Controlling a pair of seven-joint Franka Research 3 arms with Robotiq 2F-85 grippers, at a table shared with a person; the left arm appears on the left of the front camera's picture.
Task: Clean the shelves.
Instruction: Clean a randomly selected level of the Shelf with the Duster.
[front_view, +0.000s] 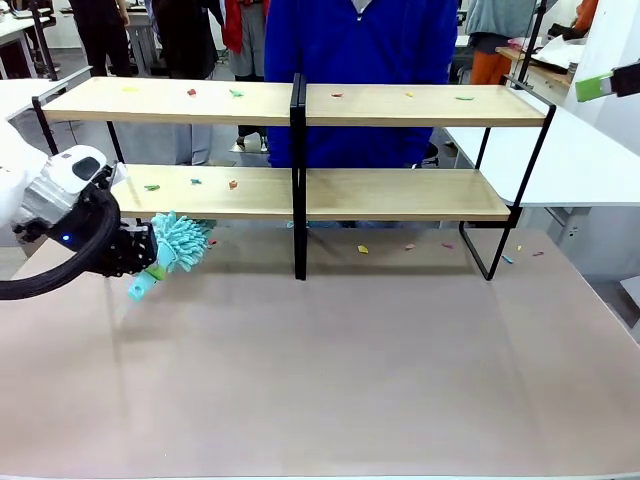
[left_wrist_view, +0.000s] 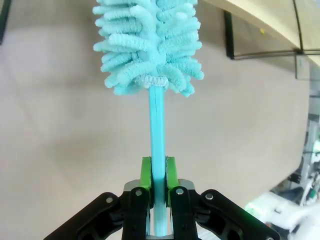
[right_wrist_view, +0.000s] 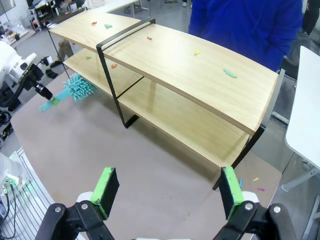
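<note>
The shelves (front_view: 420, 105) stand across the far half of the table, two light-wood boards in a black frame, with small coloured scraps (front_view: 233, 93) scattered on both. My left gripper (front_view: 150, 262) sits low at the table's left, shut on the thin handle of a teal fluffy duster (front_view: 182, 240). The duster's head lies by the lower board's left end. In the left wrist view the green pads (left_wrist_view: 146, 172) clamp the handle (left_wrist_view: 157, 130) below the duster head (left_wrist_view: 147, 45). My right gripper (right_wrist_view: 167, 192) hovers open to the right of the shelves' (right_wrist_view: 200, 65) right end, holding nothing.
A person in a blue top (front_view: 360, 40) stands right behind the shelves. More scraps (front_view: 362, 249) lie on the table under the lower board. A white table (front_view: 580, 160) adjoins at the right. The brown tabletop (front_view: 350, 370) in front is bare.
</note>
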